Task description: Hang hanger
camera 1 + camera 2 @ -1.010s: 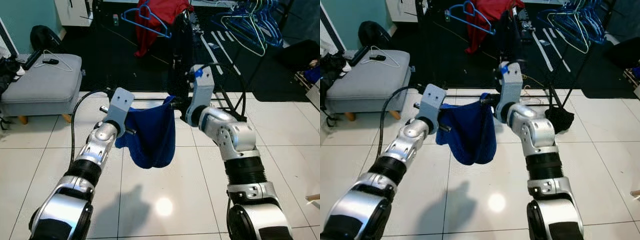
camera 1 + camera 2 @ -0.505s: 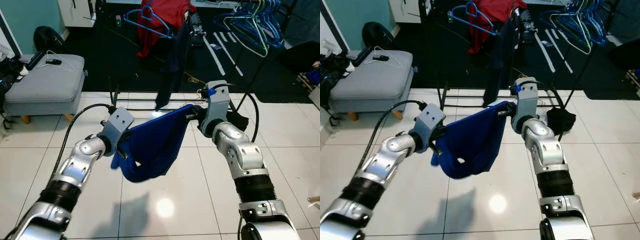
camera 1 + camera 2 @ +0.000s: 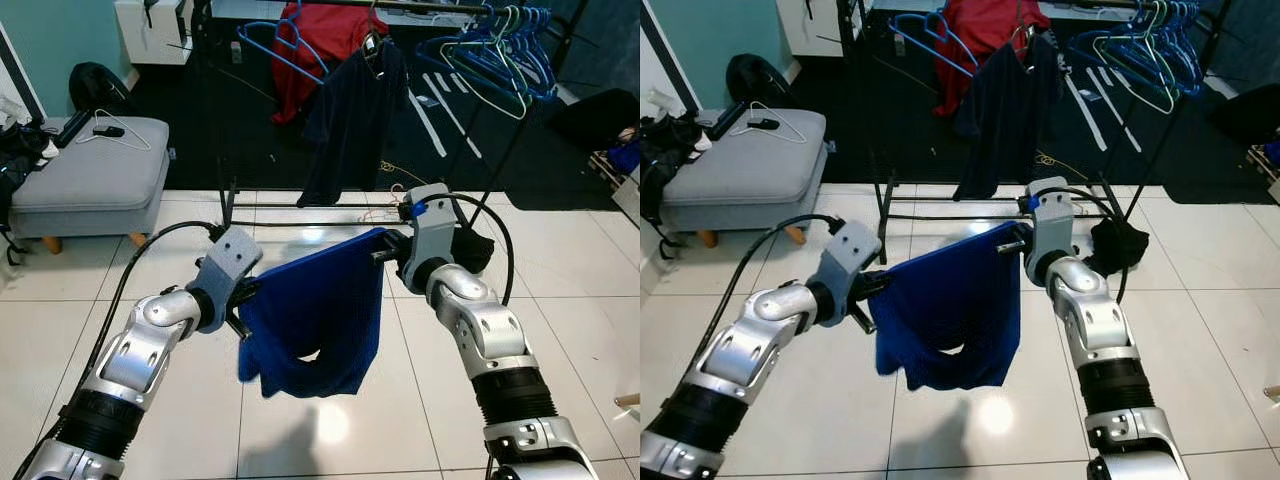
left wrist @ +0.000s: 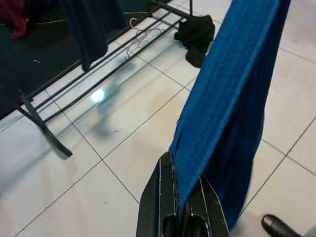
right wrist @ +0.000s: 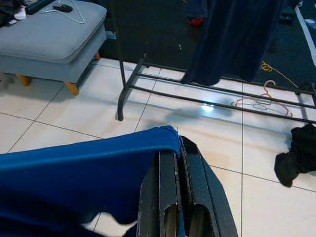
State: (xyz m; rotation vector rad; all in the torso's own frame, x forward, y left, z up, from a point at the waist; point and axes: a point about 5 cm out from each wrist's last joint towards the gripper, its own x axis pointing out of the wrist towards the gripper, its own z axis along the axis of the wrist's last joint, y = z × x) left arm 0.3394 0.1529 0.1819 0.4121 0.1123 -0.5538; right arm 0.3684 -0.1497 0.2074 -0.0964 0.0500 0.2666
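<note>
Both end effectors — left (image 4: pixel 180 197) and right (image 5: pixel 178 163) — are clamped on a blue garment (image 3: pixel 315 320), stretched before the clothes rack (image 3: pixel 330 205).

Home laundry rm: clothes rack (image 3: pixel 300 205), hangers (image 3: pixel 490 45), ottoman (image 3: pixel 85 175), tile floor (image 3: pixel 580 300).

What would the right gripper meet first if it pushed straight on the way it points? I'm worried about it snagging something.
Probably the clothes rack's lower bars. The right gripper, shut on the blue garment, points over bare tile toward them; depth is uncertain.
</note>
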